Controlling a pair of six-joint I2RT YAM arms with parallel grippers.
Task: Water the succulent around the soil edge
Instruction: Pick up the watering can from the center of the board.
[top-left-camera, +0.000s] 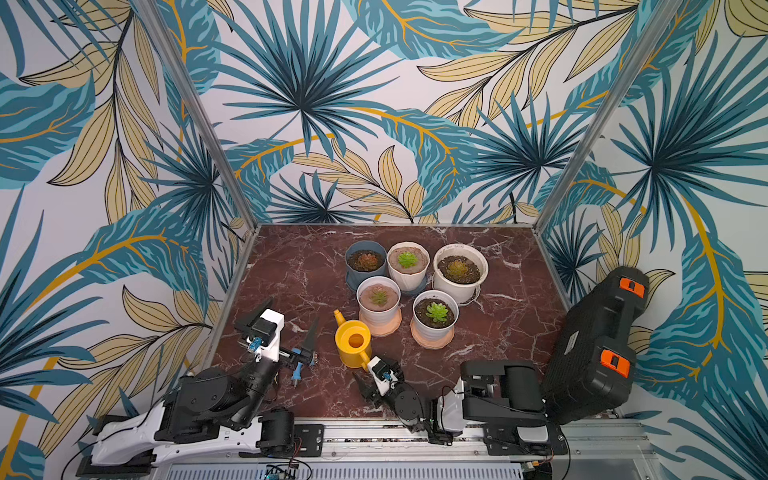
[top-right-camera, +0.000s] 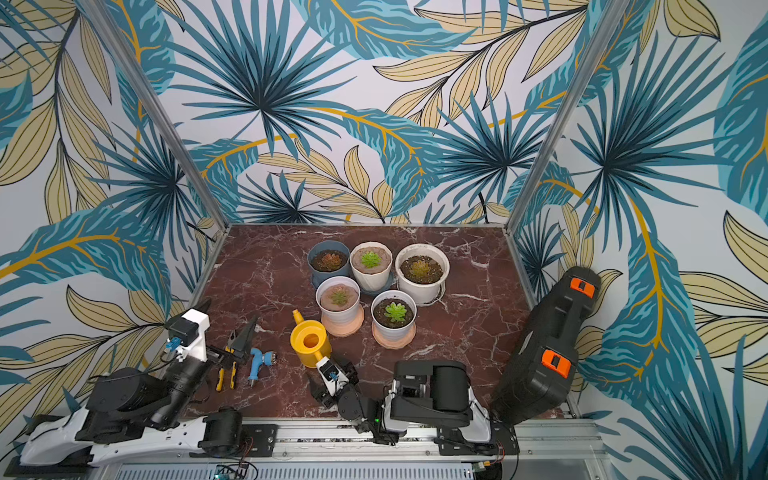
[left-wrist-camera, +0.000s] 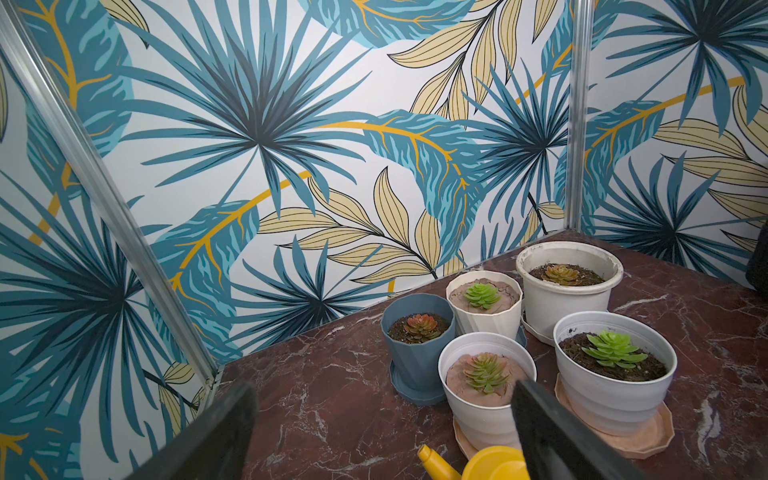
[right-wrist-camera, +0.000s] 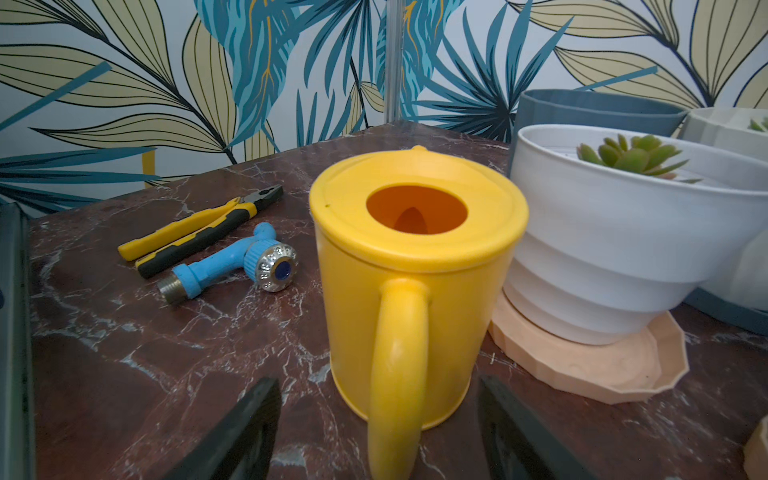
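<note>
Yellow plastic watering can (top-left-camera: 353, 341) stands upright on the marble table (top-left-camera: 291, 270) in both top views, spout (top-left-camera: 338, 316) twd the pots (top-left-camera: 358, 296), handle (top-left-camera: 365, 360) twd the robot, prob. so the right gripper (top-left-camera: 371, 368) meets it head-on. Left gripper (top-left-camera: 293, 311) hangs aside, jaws spread wide, empty, I'd say parked clear of the pour. Pliers (top-right-camera: 232, 376) & hose nozzle (top-right-camera: 257, 361) lie near it, unused. Left wrist view: five pots clustered, each w/ one succulent (left-wrist-camera: 484, 372); blue pot (left-wrist-camera: 411, 357), big white pot (left-wrist-camera: 565, 307) & right front pot (left-wrist-camera: 611, 399) hold dark soil, cream pot (left-wrist-camera: 482, 322) & left front pot (left-wrist-camera: 478, 411) hold pale caked soil. Front pots sit on peach saucers (left-wrist-camera: 648, 436), likely to catch runoff. Can't tell which succulent is meant; left front pot sits just beside the spout. Right wrist view: jaws stand apart either side of the handle, not touching it, nothing pinched yet. Fill hole (right-wrist-camera: 415, 208) shows orange inside; water level can't be seen.
</note>
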